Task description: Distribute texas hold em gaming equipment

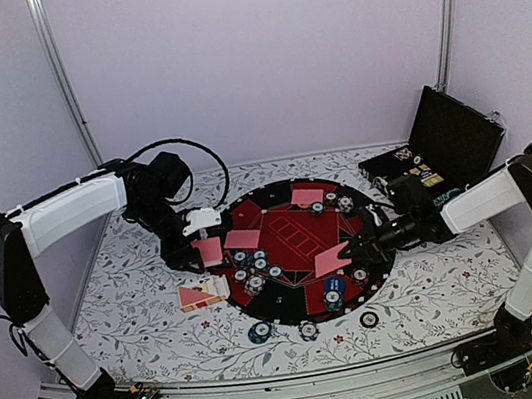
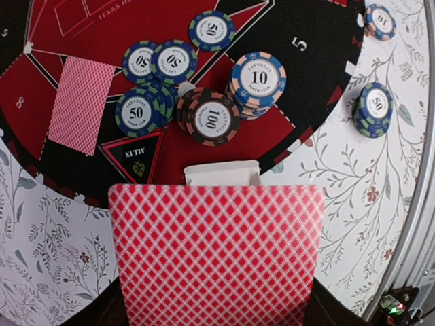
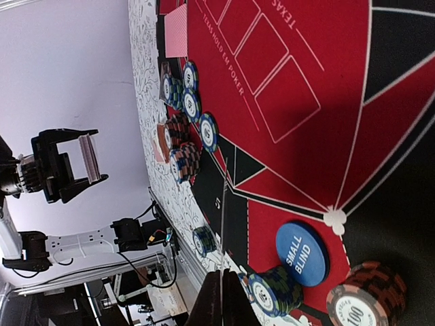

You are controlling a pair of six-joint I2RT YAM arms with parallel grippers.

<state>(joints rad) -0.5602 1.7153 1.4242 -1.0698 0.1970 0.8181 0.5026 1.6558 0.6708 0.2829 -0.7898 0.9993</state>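
Left wrist view: held deck [image 2: 217,251] is pinched in the left hand [image 1: 204,254], with the card box's white flap [image 2: 222,173] showing past its far edge, over the edge of the mat [image 2: 319,68].

Risks as I read them:
- A slick deck could pivot or slip out of the pinch.
- On release it could slide into the chip stacks [image 2: 212,119] just ahead and topple them.
- Right hand [image 1: 357,248] is clamped on a card [image 1: 331,260], low near the Small Blind disc [image 3: 302,252] and a 100 stack [image 3: 363,299]. A careless sweep would scatter both.

Card look: red-and-white lattice back, flat, no bend, clean corners.

Surroundings:
- Another card [image 2: 80,105] lies face down on the mat, just clear of the chips.
- Loose chips [image 2: 375,109] sit off the mat on the floral worktop [image 2: 54,272].
- Black case [image 1: 444,141] stands open at far right.
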